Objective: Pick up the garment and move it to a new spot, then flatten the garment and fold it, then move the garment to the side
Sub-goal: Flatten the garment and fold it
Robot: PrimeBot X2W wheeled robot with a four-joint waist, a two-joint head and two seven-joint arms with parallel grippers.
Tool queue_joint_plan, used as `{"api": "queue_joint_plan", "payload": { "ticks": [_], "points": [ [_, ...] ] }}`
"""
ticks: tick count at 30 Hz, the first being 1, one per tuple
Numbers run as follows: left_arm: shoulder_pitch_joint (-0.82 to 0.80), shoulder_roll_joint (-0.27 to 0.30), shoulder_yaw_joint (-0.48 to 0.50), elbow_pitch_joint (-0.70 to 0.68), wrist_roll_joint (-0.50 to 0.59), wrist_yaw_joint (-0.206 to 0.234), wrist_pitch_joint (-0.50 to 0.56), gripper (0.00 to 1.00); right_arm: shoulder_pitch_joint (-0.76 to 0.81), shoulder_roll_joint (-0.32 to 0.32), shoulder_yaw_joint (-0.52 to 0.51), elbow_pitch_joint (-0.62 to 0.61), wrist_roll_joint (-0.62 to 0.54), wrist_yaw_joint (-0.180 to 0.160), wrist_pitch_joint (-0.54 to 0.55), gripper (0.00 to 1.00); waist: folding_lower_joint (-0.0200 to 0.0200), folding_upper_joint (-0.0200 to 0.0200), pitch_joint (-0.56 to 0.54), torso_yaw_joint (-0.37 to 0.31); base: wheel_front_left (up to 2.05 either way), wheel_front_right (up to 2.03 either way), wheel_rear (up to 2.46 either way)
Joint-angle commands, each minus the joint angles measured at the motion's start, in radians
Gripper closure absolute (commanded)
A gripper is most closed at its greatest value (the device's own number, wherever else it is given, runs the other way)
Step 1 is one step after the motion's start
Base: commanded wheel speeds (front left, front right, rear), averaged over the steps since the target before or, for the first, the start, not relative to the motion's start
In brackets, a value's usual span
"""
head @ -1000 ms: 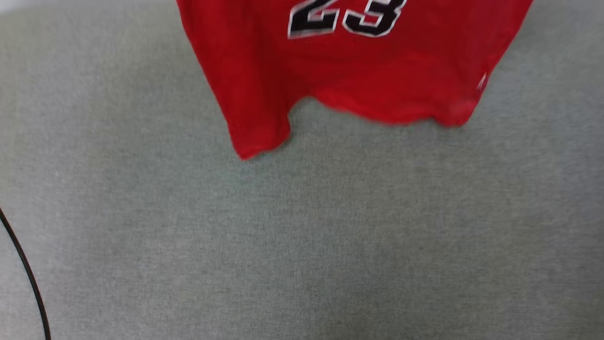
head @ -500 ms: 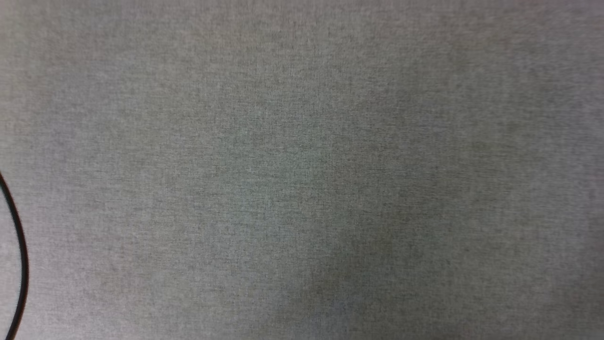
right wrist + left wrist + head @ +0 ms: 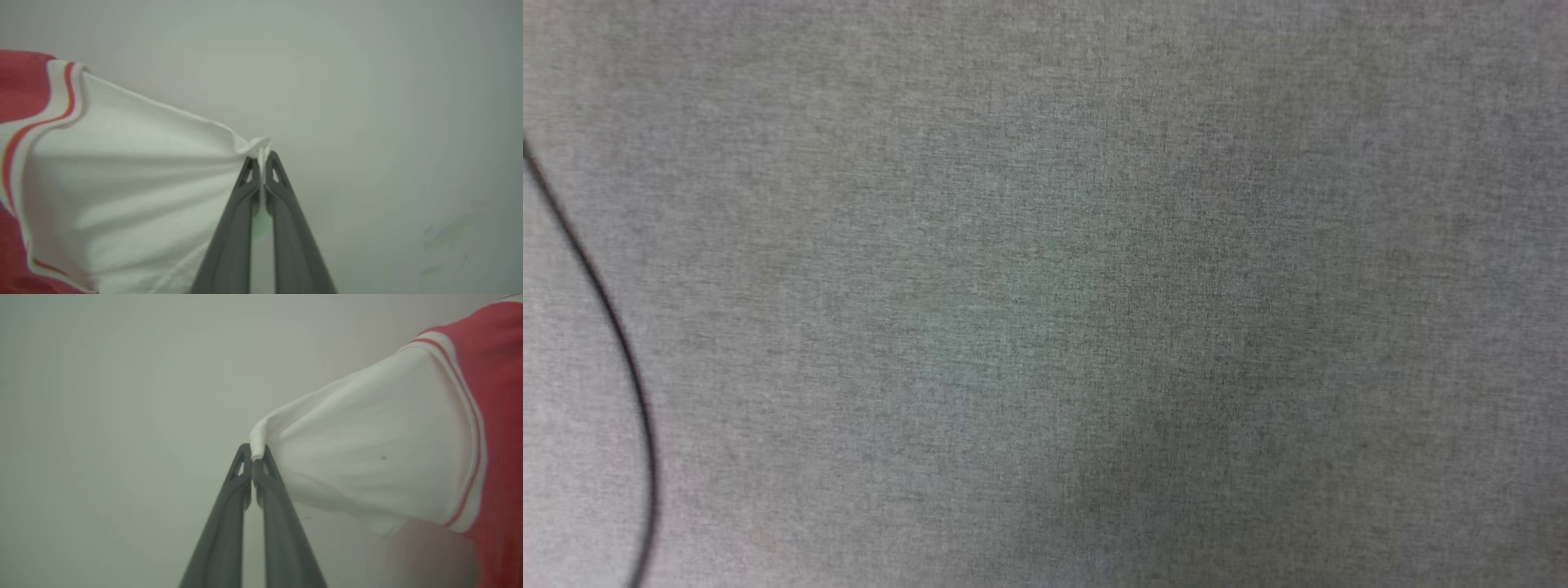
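**Asker:** What does the garment look like, and where is it?

**Describer:** The garment [image 3: 500, 416] is a red T-shirt with short white sleeves. A narrow trim of red and white stripes runs where each sleeve meets the red body. It is held by both grippers, one sleeve to each. In the left wrist view the white sleeve [image 3: 367, 457] is drawn out into a cone, with its tip at the fingertips and the garment's red body at its wide end. In the right wrist view the other sleeve [image 3: 130, 183] is stretched the same way, with soft folds running along it towards the tip.

**Asker:** How do the grippers hold it?

**Describer:** The left gripper [image 3: 254, 455] has its two dark fingers pressed together on a rolled bit of the sleeve's hem. The right gripper [image 3: 262, 161] pinches a small tuft of the other sleeve's hem between closed fingers.

**Asker:** What lies around the garment, and how much open room is there?

**Describer:** Beyond each pinched tip, on the side away from the garment's body, is a pale grey background [image 3: 122, 416], plain, blurred and unbroken. Whether it is wall or table cannot be told, nor whether the garment touches it. The head view looks down on a wide, flat grey cloth surface [image 3: 1094, 286], with a thin black cable [image 3: 621, 343] curving down its left part. How that surface lies in relation to the garment cannot be told
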State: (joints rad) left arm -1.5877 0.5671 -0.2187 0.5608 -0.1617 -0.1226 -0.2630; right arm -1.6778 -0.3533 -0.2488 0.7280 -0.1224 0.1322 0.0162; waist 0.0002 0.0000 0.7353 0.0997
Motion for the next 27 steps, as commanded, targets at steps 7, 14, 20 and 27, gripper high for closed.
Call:
{"api": "queue_joint_plan", "payload": {
  "ticks": [7,14,20,27],
  "points": [
    [0.273,-0.052,0.029,-0.062,-0.016,0.006,-0.002,1.00,0.201,-0.002,-0.023,0.056,0.084,-0.003,-0.038,1.00,-0.0002,0.0000,-0.089,-0.006,0.00,0.00,0.00],
    [0.571,-0.095,0.009,-0.143,0.030,0.021,-0.002,1.00,0.464,0.000,-0.042,0.080,0.209,-0.003,-0.037,1.00,-0.0002,0.0000,-0.218,-0.014,0.00,0.00,0.00],
    [0.830,-0.130,0.010,-0.179,0.017,0.026,-0.002,1.00,0.712,-0.008,0.036,0.062,0.356,-0.003,0.006,1.00,-0.0002,0.0000,-0.327,-0.028,0.00,0.00,0.00],
    [1.109,-0.134,0.025,-0.216,0.018,0.048,-0.002,1.00,0.970,-0.042,0.144,-0.033,0.539,-0.003,0.081,1.00,-0.0002,0.0000,-0.424,-0.051,0.00,0.00,0.00]
  ]
}}
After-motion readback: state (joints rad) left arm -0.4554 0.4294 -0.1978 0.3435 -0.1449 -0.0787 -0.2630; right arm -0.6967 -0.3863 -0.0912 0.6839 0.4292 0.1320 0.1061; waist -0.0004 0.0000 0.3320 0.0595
